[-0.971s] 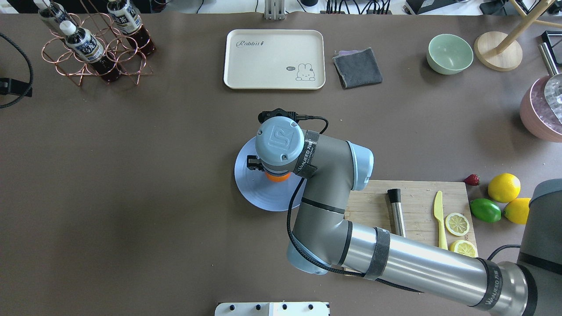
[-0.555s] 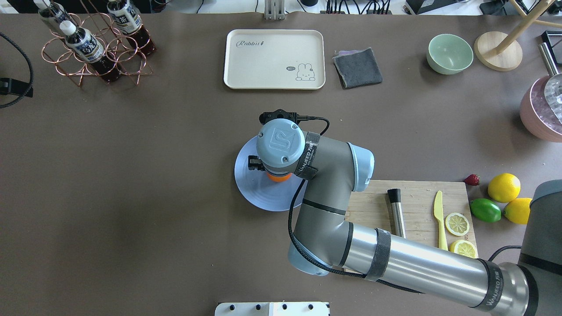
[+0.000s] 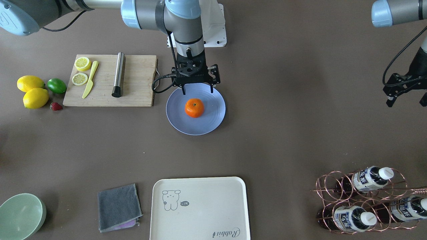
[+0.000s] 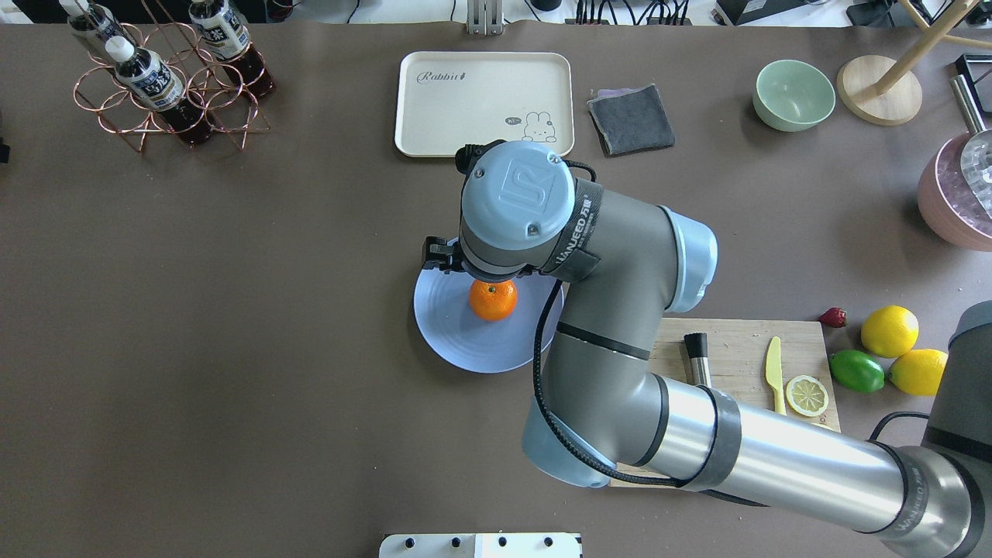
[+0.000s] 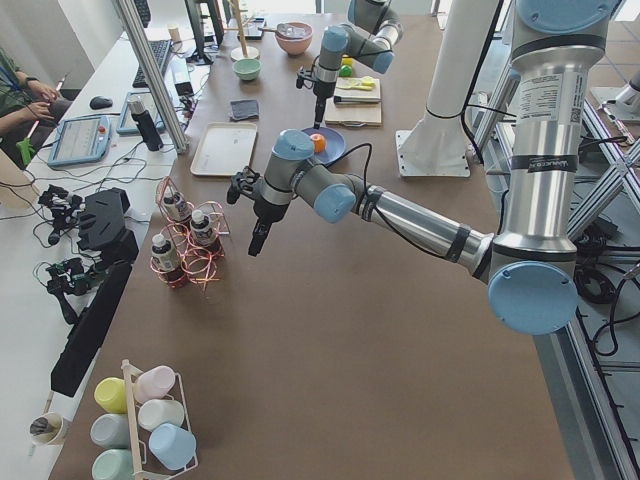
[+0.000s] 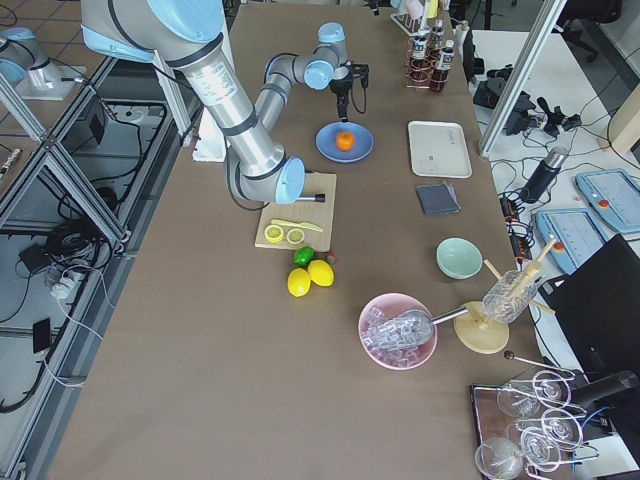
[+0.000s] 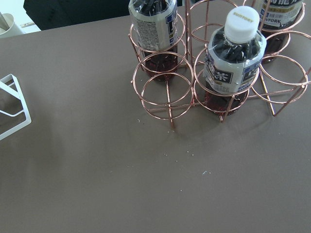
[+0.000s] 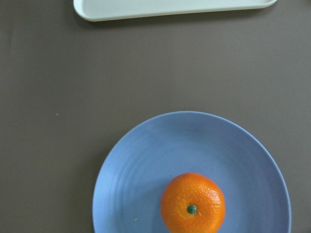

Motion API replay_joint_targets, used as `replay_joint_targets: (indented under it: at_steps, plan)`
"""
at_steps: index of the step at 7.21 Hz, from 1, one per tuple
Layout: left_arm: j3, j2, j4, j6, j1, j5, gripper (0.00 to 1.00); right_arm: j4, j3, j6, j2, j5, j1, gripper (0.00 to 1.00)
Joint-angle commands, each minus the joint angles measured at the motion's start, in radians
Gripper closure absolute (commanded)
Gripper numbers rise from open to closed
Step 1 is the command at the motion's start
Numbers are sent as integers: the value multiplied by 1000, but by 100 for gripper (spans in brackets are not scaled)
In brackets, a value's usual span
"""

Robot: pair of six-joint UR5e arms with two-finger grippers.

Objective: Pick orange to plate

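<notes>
The orange point(image 3: 194, 107) rests upright on the pale-blue plate point(image 3: 206, 123), stem dimple up, slightly off the plate's middle. My right gripper point(image 3: 197, 89) hangs open above the plate, clear of the fruit, nothing between its fingers. From overhead the orange point(image 4: 493, 301) shows just below the right wrist, on the plate point(image 4: 453, 341). The right wrist view looks straight down on the orange point(image 8: 193, 204) and plate point(image 8: 146, 170). My left gripper point(image 3: 406, 100) hovers open and empty far off at the table's left side.
A wooden cutting board point(image 4: 744, 341) with knife, lemon slices and a metal rod lies right of the plate. Two lemons point(image 4: 889, 331) and a lime point(image 4: 856, 370) sit beyond it. The cream tray point(image 4: 484, 105), grey cloth point(image 4: 632, 118), mint bowl point(image 4: 793, 94) and bottle rack point(image 4: 167, 77) line the far side.
My right gripper has let go of the orange and risen off it, almost straight up. The orange stays on the plate, now mostly uncovered.
</notes>
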Motion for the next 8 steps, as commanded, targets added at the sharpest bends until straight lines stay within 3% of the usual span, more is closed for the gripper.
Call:
replay_joint_targets:
  at_steps: [1,2,4,6,8]
  plan:
    - [33,73,-1,250,-181,-85,2,-180,195,-120,-96,97,139,0]
    - [39,113,2,336,-244,-107,2,-181,229,-314,-211,208,249,0]
    - [51,182,-8,402,-309,-168,2,-152,194,-815,-467,420,562,0]
    - [80,196,-13,403,-316,-167,2,-146,151,-1076,-656,474,793,0]
    - [99,196,-13,403,-316,-167,2,24,52,-1195,-807,551,942,0]
